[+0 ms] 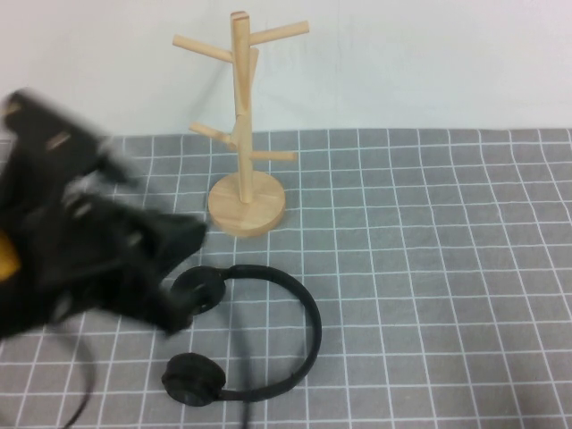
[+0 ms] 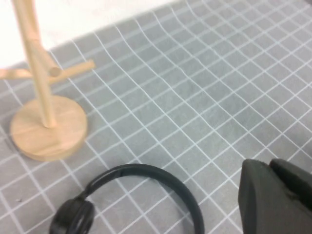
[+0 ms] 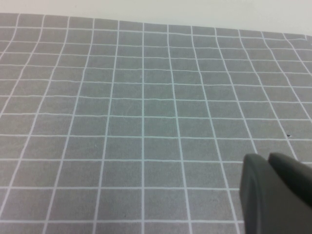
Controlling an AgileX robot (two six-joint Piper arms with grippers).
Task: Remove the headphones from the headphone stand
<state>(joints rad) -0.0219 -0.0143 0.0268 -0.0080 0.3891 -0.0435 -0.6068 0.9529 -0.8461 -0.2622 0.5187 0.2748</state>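
One pair of headphones (image 1: 268,335) is lying flat on the grey gridded mat (image 1: 429,268), off the one wooden headphone stand (image 1: 243,134).

The left gripper (image 1: 174,268) is hovering beside one of the two earcups, holding nothing; its opening cannot be told. The right gripper (image 3: 275,195) is hanging over bare mat, opening unclear too.
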